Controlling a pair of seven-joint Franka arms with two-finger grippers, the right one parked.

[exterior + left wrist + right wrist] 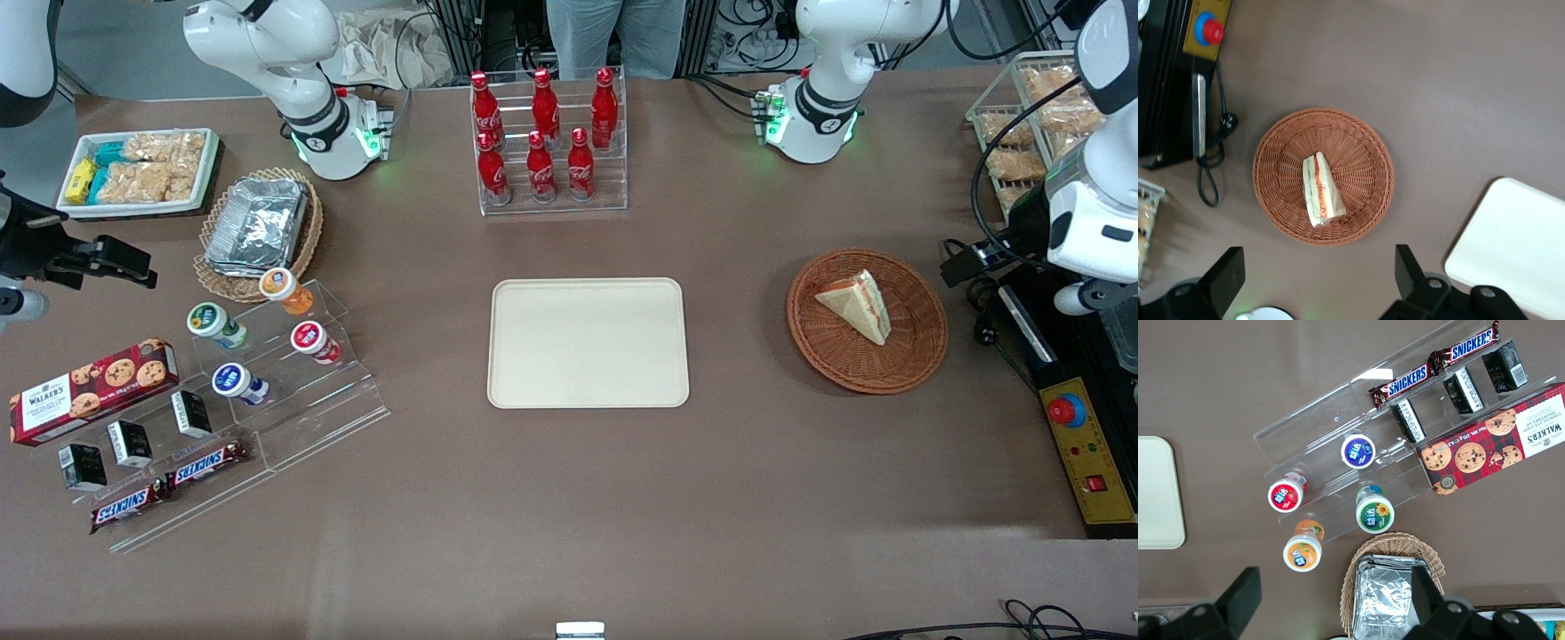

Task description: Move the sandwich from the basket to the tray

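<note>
End effector [1318, 277]: fingers spread wide, nothing between them; hangs high above the counter [569, 498], over the rim of the basket [1271, 200] rather than its middle.
Sandwich [856, 305]: lies on its side in the basket, roughly central, well apart from the tray [588, 343]. Filling edge with red, orange and green layers shows along one long side in the wrist view [1321, 189].
Basket: dark reddish-brown wicker, round and shallow, toward the working arm's end of the counter; holds only the sandwich.
Tray: cream, flat, low rim, bare surface, mid-counter.
Stage: reach not yet begun in earnest; sandwich untouched, all of the carry remains.
Handling, my judgement: light, soft, easily crushed; layers could slide apart if squeezed hard or tilted. Bread faces look dry, so grip should hold.
Where to take hold: across the two bread faces near the thick middle of the wedge, not at the thin tip; light closing force.
Risk: fingertips catching the wicker weave on the way down; low basket wall leaves fair room.
</note>
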